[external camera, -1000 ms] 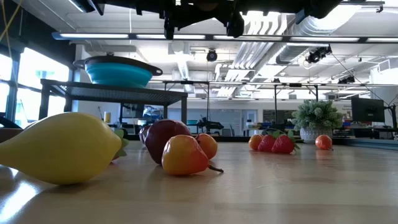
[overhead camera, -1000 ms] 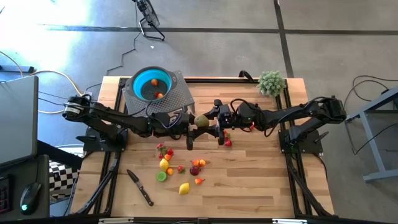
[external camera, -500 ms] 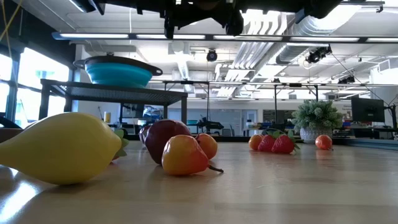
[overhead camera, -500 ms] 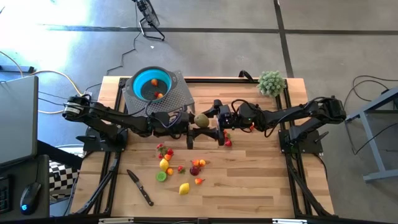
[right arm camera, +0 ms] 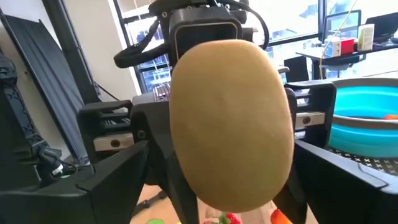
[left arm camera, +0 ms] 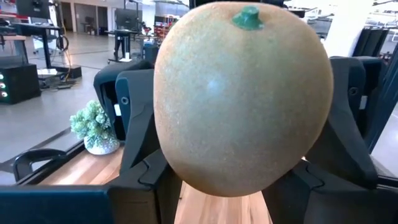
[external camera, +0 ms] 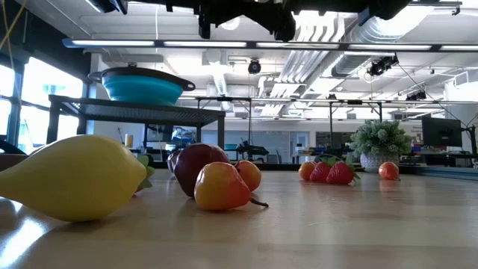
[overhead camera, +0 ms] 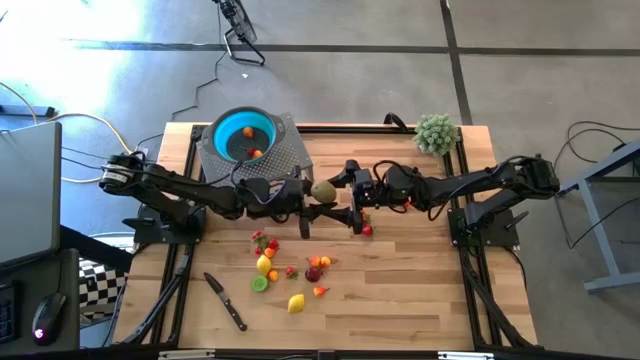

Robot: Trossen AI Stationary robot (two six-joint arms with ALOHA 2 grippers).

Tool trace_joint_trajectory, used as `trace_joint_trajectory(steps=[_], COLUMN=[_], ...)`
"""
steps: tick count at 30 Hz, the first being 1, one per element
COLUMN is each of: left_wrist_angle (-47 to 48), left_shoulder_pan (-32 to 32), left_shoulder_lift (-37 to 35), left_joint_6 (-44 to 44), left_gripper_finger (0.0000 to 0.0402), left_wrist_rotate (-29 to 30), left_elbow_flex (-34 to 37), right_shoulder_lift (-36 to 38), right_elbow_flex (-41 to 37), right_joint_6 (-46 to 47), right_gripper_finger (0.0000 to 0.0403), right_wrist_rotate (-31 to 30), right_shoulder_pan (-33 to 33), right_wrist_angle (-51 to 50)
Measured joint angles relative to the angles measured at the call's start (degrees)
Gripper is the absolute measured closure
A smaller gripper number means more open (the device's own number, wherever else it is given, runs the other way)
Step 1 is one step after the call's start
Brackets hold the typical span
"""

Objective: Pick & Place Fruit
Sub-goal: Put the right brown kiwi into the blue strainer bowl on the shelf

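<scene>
A tan round fruit point(overhead camera: 323, 192) with a green stem point(left arm camera: 248, 17) hangs high over the table's middle, between my two grippers, which point at each other. My left gripper point(overhead camera: 305, 205) is shut on it. My right gripper point(overhead camera: 352, 197) is open, with one finger on each side of the fruit and clear of it. Several small fruits point(overhead camera: 290, 270) lie on the wooden table point(overhead camera: 420, 290) below, among them a yellow lemon point(external camera: 75, 178) and a maroon one point(external camera: 196, 164). The teal bowl point(overhead camera: 243, 135) holds two orange fruits point(overhead camera: 251, 152). My left gripper pinches the tan fruit between its two fingers point(right arm camera: 146, 143), which bear on the fruit's two opposite sides point(right arm camera: 179, 149). The fingers lie level and come from the table's left. The fruit is lifted clear of the table, stem end up.
The bowl stands on a dark mesh stand point(overhead camera: 285, 150) at the far left. A black-handled knife point(overhead camera: 225, 300) lies near the front left. A fuzzy green plant ball point(overhead camera: 436, 132) sits at the far right corner. A red fruit point(overhead camera: 366, 229) lies under the right gripper.
My right gripper has opened and let go of the tan fruit, its fingers staying beside it. The fruit stays in the left gripper, where it was. Neither arm has shifted.
</scene>
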State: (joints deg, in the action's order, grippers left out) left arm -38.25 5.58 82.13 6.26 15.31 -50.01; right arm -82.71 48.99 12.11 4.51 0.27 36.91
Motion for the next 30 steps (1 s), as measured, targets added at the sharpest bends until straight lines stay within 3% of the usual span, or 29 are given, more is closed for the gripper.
trace_joint_trajectory(steps=[12,24,30], left_wrist_angle=[0.45,0.81,2.45], left_shoulder_pan=[0.0,0.0,-0.02], left_shoulder_lift=[0.15,-0.7,-3.81], left_joint_6=[-0.02,-2.88,-6.47], left_gripper_finger=[0.0226,0.0226,0.0226], left_wrist_rotate=[-0.02,1.13,7.88], left_elbow_flex=[0.17,0.32,0.32], right_shoulder_lift=[4.66,16.56,18.9], right_elbow_flex=[0.2,0.24,0.22], right_joint_6=[-4.76,-5.91,-5.77], right_gripper_finger=[0.0034,0.0034,0.0034], right_wrist_rotate=[-1.57,-10.56,-12.39], right_shoulder_pan=[-0.02,0.2,0.83], right_wrist_angle=[-4.79,-29.99,-35.66])
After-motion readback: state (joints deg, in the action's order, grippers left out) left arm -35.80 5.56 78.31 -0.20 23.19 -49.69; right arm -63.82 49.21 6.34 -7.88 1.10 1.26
